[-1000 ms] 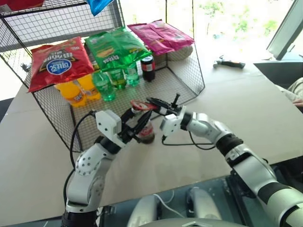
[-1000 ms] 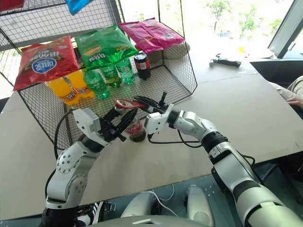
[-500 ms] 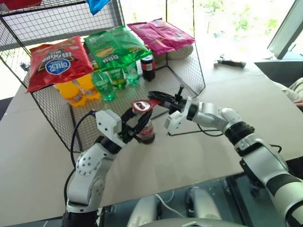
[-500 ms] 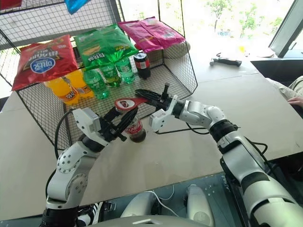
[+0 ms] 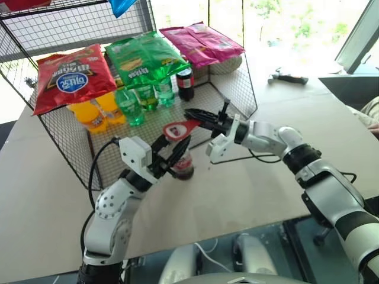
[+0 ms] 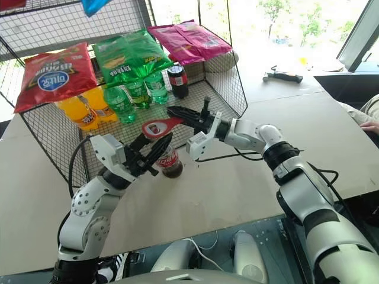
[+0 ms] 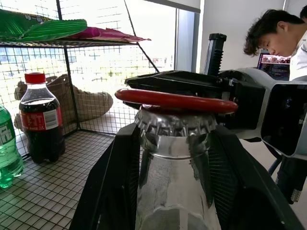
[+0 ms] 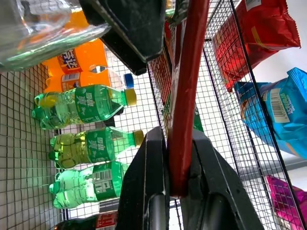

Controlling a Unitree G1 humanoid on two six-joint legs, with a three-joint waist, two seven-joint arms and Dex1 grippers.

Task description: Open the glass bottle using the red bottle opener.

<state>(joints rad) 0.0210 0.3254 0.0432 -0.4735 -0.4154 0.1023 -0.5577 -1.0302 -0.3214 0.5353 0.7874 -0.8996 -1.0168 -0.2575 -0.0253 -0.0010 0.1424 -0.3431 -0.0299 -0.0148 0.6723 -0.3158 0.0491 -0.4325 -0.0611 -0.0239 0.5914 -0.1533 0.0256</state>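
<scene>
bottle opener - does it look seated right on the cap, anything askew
The red bottle opener lies across the top of the glass bottle's crimped cap, its ring tilted up in the head views rather than hooked under the rim. The cap is on and unbent; nothing is spilled. The right gripper pinches its handle.

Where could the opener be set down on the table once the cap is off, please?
The tabletop lies bare between the right arm and the black tool, and on the robot's left beside the wire rack. It is crowded inside the rack and around the glass bottle.
</scene>
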